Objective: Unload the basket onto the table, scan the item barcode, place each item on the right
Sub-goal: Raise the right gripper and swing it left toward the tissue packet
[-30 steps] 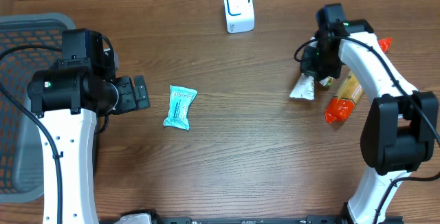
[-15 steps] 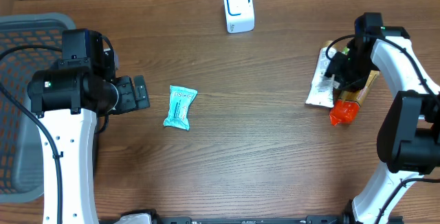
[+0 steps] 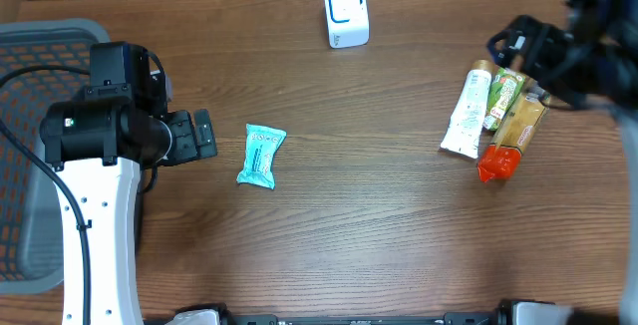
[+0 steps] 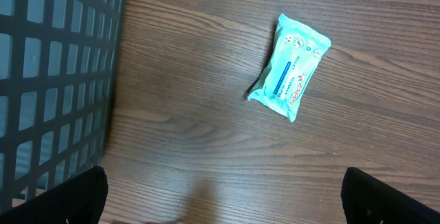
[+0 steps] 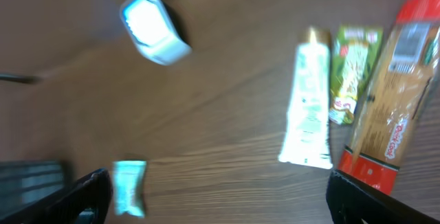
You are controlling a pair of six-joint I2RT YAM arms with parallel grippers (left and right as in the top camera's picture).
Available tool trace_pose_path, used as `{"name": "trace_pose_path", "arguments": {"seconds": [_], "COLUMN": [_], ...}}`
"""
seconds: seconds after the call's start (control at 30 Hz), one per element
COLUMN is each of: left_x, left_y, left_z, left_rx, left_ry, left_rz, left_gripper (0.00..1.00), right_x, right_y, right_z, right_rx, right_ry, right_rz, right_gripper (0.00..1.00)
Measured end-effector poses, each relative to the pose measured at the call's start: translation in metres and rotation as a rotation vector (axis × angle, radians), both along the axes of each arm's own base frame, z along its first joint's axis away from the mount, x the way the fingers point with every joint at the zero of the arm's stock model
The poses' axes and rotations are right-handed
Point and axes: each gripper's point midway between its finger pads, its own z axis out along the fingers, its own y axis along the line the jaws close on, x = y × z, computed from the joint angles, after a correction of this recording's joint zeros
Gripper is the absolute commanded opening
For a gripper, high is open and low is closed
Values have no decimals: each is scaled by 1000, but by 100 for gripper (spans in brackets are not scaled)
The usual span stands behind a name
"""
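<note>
Overhead shot: white tube [image 3: 468, 113] lies flat, off to the right of the scanner [image 3: 346, 13] and closer to the robot, with a green sachet [image 3: 504, 98] and an orange pack [image 3: 513, 136] just beside it. Teal packet [image 3: 261, 155] sits down-left of the scanner. Right gripper [image 5: 218, 200] is spread wide, holding nothing. Left gripper [image 3: 201, 136] is spread too.

The table [image 3: 379, 225] is brown with a darker wood grain. The scanner [image 3: 346, 13] is white with a blue outline. The pouch [image 3: 260, 156] is teal with a blue stripe. The tube [image 3: 469, 114] is white. The sachet [image 3: 504, 98] is green. The packet [image 3: 512, 138] is tan with a red end. The basket [image 3: 50, 28] is grey with a square grid.
</note>
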Motion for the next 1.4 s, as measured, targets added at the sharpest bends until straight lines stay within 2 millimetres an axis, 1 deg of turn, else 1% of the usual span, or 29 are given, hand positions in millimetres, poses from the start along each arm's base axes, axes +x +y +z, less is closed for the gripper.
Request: {"name": "trace_pose_path", "arguments": {"seconds": [0.1,0.17,0.27,0.43,0.53,0.83,1.1,1.17,1.3,1.4], "left_x": [0,0,0,0,0,0,0,0,0,0], "left_y": [0,0,0,0,0,0,0,0,0,0], "left_z": [0,0,0,0,0,0,0,0,0,0], "left_rx": [0,0,0,0,0,0,0,0,0,0], "left_ry": [0,0,0,0,0,0,0,0,0,0], "left_rz": [0,0,0,0,0,0,0,0,0,0], "left_gripper": [100,99,100,100,99,100,99,99,99,99], "right_x": [-28,-40,-45,-50,-52,-52,-34,-32,-22,-15], "right_y": [3,4,4,3,2,0,-3,-3,-2,4], "right_z": [35,47,49,36,33,33,46,45,35,24], "right_rx": [-5,-7,-7,-9,-16,-38,-52,-52,-49,-45], "right_ry": [-103,-141,-145,-80,-64,-71,-154,-152,-122,-88], "right_rz": [2,4,3,-1,-4,-1,-3,-3,1,23], "right_gripper": [100,100,100,100,100,100,100,100,100,100]}}
